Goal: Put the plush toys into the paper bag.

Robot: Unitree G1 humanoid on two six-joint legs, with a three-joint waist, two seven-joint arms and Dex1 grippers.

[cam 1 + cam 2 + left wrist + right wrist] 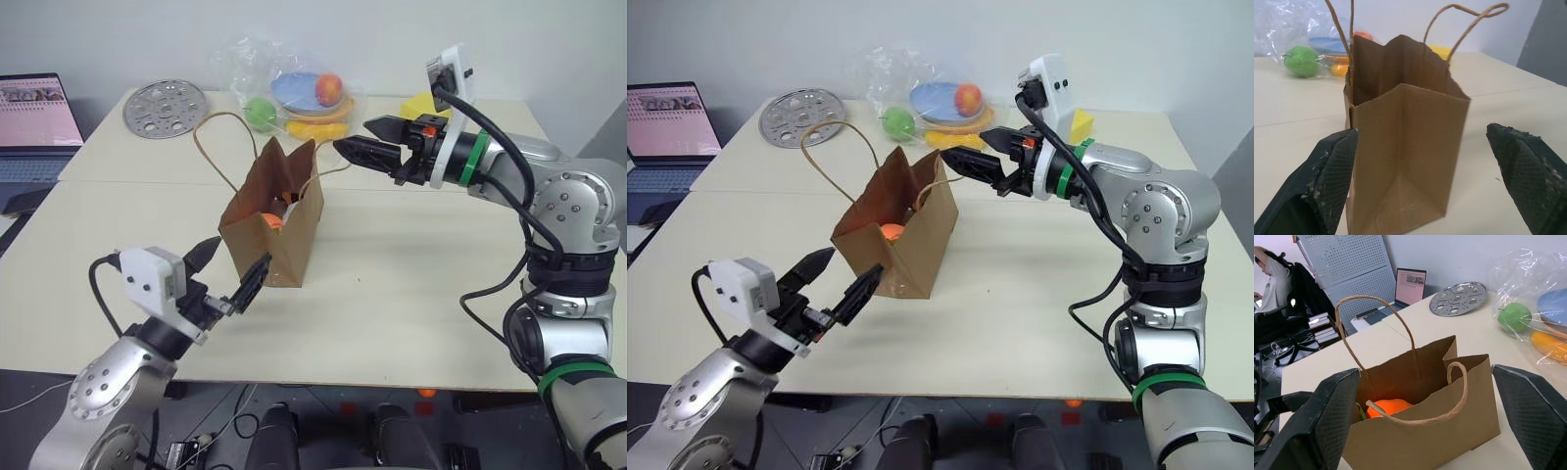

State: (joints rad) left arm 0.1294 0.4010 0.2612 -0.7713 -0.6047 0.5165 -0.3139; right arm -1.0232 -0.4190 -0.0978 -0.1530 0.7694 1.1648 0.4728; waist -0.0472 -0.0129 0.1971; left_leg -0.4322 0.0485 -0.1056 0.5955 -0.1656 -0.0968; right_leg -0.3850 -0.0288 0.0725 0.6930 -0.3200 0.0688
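Paper bag upright mid-bench, carrot toy inside. Left pincer released, just beside bag's near face, at seven o'clock. Right pincer released, empty, at two o'clock above rim.

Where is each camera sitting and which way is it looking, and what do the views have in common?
Left and right eye views: on the head, looking forward and down over both arms at the table.
Left wrist view: along the left gripper, its open fingers flanking the paper bag.
Right wrist view: along the right gripper, down into the bag onto the carrot toy.
Shared: the bag and the plastic-wrapped fruit.
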